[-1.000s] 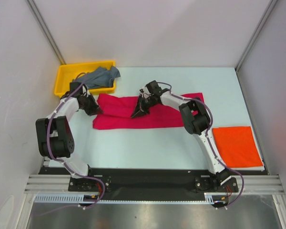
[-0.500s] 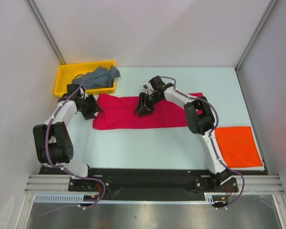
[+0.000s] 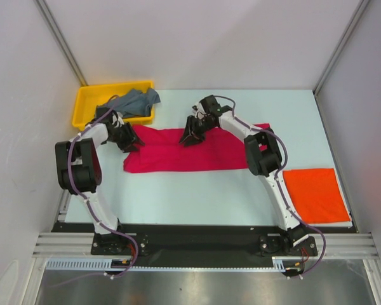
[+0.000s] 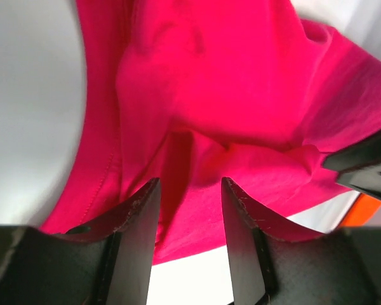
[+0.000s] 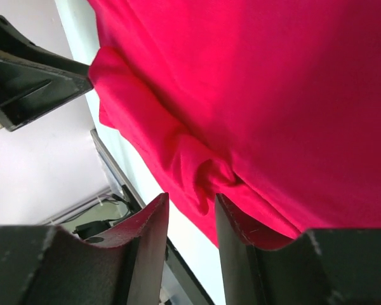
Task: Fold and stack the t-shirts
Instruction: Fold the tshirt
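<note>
The crimson-pink t-shirt (image 3: 197, 152) lies as a long band across the table's middle. My left gripper (image 3: 131, 140) is at its left end; in the left wrist view (image 4: 190, 181) the jaws stand apart, with the rumpled pink cloth (image 4: 241, 95) just beyond the tips. My right gripper (image 3: 191, 136) is at the shirt's far edge near its middle; in the right wrist view (image 5: 191, 196) it is open over a bunched fold of the pink cloth (image 5: 273, 95). The orange-red t-shirt (image 3: 311, 194) lies folded flat at the near right. The grey-blue t-shirt (image 3: 132, 101) is heaped in the tray.
The yellow plastic tray (image 3: 82, 108) stands at the far left corner, close behind my left gripper. Metal frame posts rise at both back corners. A black rail (image 3: 197, 232) runs along the near table edge.
My right gripper has moved from the shirt's middle toward its far edge. My left arm has swung its elbow away from me, and its gripper has shifted slightly right at the shirt's left end.
</note>
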